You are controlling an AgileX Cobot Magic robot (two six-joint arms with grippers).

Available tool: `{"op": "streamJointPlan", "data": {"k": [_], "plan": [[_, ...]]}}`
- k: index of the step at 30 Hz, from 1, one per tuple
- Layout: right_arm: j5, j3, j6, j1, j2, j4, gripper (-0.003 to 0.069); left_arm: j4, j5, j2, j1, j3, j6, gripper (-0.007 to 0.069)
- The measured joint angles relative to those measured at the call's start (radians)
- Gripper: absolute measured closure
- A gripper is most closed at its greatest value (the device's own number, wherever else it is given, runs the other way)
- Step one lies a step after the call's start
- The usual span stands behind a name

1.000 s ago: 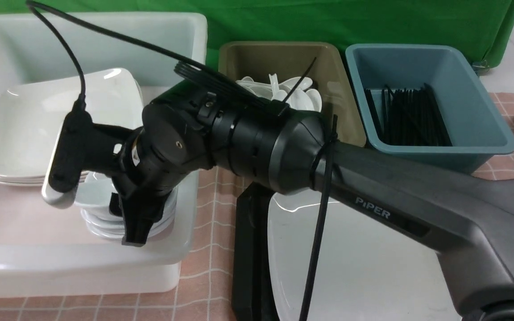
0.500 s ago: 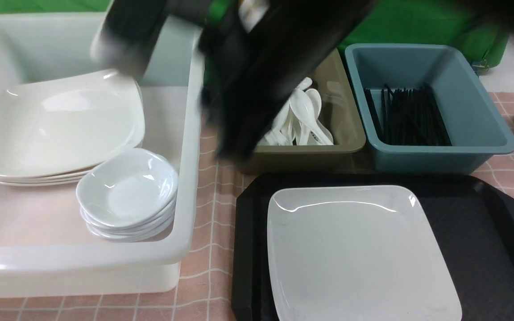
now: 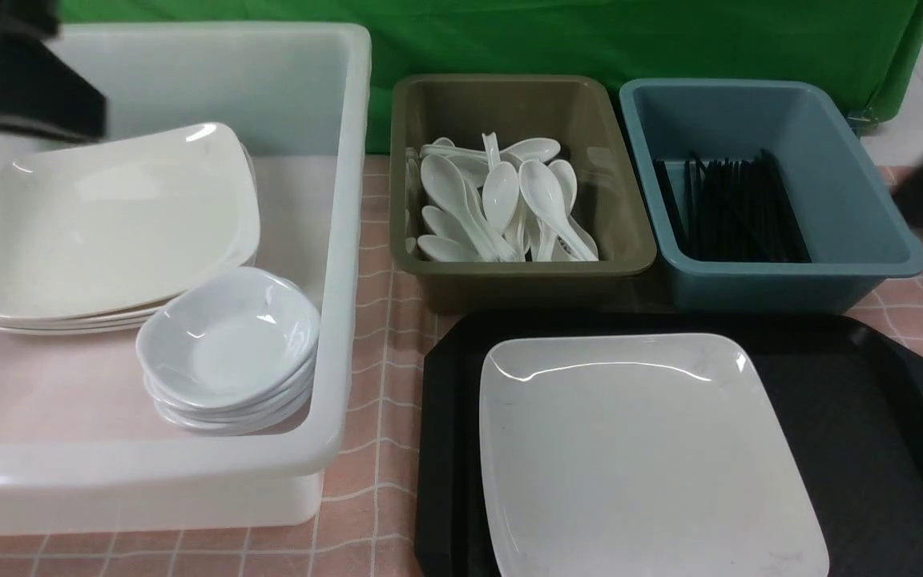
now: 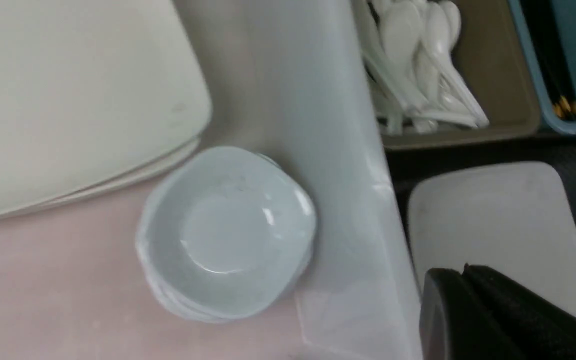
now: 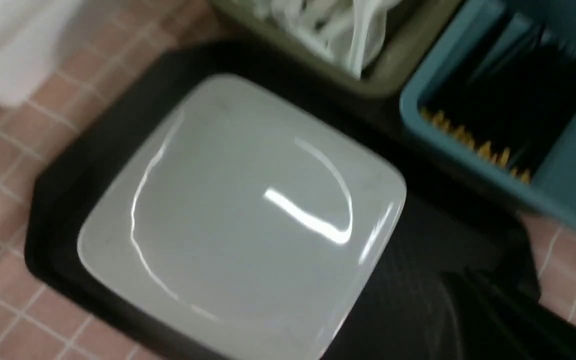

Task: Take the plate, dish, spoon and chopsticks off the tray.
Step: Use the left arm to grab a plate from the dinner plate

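Front view: the plate [image 3: 646,457] is lying alone on the tray [image 3: 870,417], so only it is waiting for you. Left wrist view: the left gripper [image 4: 460,282] is hanging closed, empty, near the stacked dishes [image 4: 228,230]. Right wrist view: the right gripper [image 5: 468,310] is hovering closed over the tray.

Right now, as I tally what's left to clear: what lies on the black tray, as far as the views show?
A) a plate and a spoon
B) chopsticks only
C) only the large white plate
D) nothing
C: only the large white plate lies on the tray; the bare black surface beside it shows no spoon and no sticks.
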Motion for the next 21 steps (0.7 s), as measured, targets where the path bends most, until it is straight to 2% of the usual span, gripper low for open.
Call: {"op": "streamJointPlan", "data": {"k": [1, 4, 5, 7, 9, 10, 12, 13, 15, 17, 18, 19, 21], "plan": [[-0.003, 0.128, 0.0, -0.062, -0.056, 0.023, 0.0629, -0.026, -0.001, 0.001, -0.077, 0.055, 0.0, 0.0619], [-0.016, 0.369, 0.0, -0.139, -0.175, 0.038, 0.0629, -0.062, -0.007, 0.008, -0.255, 0.183, -0.03, 0.0617], [-0.021, 0.382, 0.0, -0.143, -0.182, 0.038, 0.0629, -0.062, -0.01, 0.008, -0.266, 0.2, -0.033, 0.0617], [-0.042, 0.501, 0.002, -0.167, -0.262, 0.044, 0.0629, -0.064, -0.064, 0.024, -0.386, 0.28, -0.1, 0.0604], [-0.055, 0.546, 0.002, -0.171, -0.296, 0.047, 0.0629, -0.065, -0.098, 0.035, -0.441, 0.315, -0.137, 0.0592], [-0.072, 0.607, 0.002, -0.175, -0.345, 0.06, 0.0629, -0.062, -0.154, 0.058, -0.526, 0.36, -0.2, 0.0568], [-0.083, 0.644, 0.002, -0.175, -0.377, 0.076, 0.0629, -0.053, -0.191, 0.083, -0.588, 0.383, -0.25, 0.0536], [-0.093, 0.684, 0.002, -0.175, -0.42, 0.095, 0.0629, -0.033, -0.245, 0.126, -0.673, 0.394, -0.326, 0.048], [-0.095, 0.701, 0.002, -0.175, -0.437, 0.104, 0.0629, -0.014, -0.283, 0.159, -0.722, 0.395, -0.372, 0.0438], [-0.098, 0.715, 0.002, -0.175, -0.473, 0.111, 0.0629, 0.042, -0.373, 0.235, -0.803, 0.395, -0.468, 0.0337], [-0.104, 0.715, 0.002, -0.175, -0.481, 0.111, 0.0629, 0.063, -0.394, 0.261, -0.822, 0.395, -0.5, 0.0292], [-0.104, 0.715, 0.002, -0.175, -0.482, 0.111, 0.0629, 0.067, -0.398, 0.266, -0.825, 0.395, -0.505, 0.0284], [-0.112, 0.715, 0.002, -0.175, -0.488, 0.113, 0.0629, 0.098, -0.446, 0.329, -0.85, 0.397, -0.563, 0.0201]]}}
